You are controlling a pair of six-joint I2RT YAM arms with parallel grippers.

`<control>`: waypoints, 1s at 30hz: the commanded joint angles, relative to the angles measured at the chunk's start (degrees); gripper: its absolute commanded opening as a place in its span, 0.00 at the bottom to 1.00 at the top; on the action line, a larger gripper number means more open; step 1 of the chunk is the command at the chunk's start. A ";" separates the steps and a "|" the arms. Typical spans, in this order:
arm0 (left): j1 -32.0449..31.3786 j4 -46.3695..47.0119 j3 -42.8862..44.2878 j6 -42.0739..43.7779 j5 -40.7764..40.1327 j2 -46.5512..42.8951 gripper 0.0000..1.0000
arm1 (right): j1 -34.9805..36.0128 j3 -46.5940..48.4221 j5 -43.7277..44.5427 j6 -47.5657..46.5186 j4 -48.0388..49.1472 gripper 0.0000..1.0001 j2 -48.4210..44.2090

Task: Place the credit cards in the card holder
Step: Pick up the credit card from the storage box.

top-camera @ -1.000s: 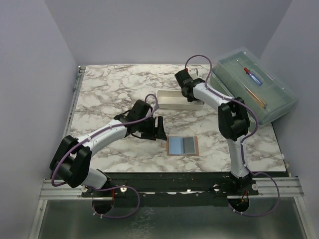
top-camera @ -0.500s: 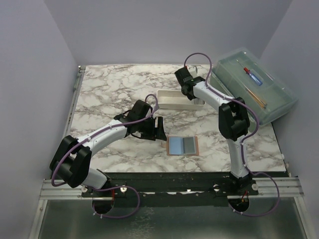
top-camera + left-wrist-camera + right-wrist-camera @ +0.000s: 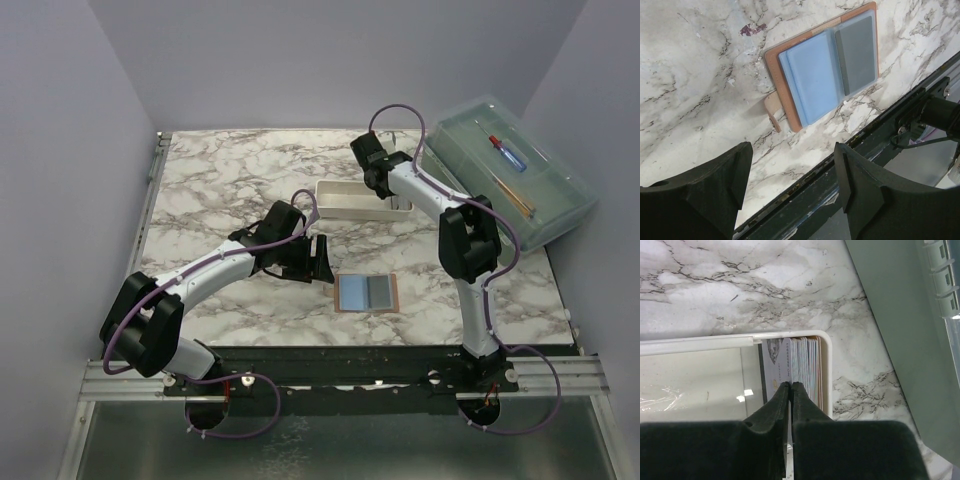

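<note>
Jaws of right gripper [image 3: 790,385] sit pressed together atop credit cards [image 3: 805,365] standing in white tray [image 3: 826,371]; pinch unclear. Left gripper [image 3: 791,152] hangs spread wide, empty, beside open card holder [image 3: 825,70]. Right wrist has shifted slightly since a second ago; left unmoved.

Marbled table [image 3: 220,180]. Bears an open card holder [image 3: 366,292], inside up, near the front edge; a white tray [image 3: 345,198] farther back, well apart; a clear lidded box [image 3: 505,170] at the far right corner.
</note>
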 commanded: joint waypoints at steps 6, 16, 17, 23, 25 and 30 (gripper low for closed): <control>0.83 -1.33 1.19 0.68 0.29 -1.41 0.75 | -0.02 1.72 -2.90 0.18 -1.77 0.00 -2.61; 4.53 -2.88 4.84 1.88 1.04 -0.90 0.77 | 0.02 -1.38 -8.88 1.09 0.22 0.00 -10.12; 5.39 -2.89 5.24 1.96 1.81 -0.49 0.77 | -0.03 -1.85 -9.68 1.76 -0.20 0.00 -11.20; 10.30 3.55 6.24 -3.57 10.72 0.51 0.75 | -0.06 -15.75 -24.88 3.78 9.25 0.00 -24.68; 11.84 11.01 4.34 -9.37 16.47 1.20 0.74 | -0.13 -23.81 -33.84 5.34 15.47 0.00 -32.25; 13.90 46.13 -6.03 -31.83 25.32 1.36 0.74 | -0.24 -46.64 -54.12 15.05 36.35 0.00 -48.63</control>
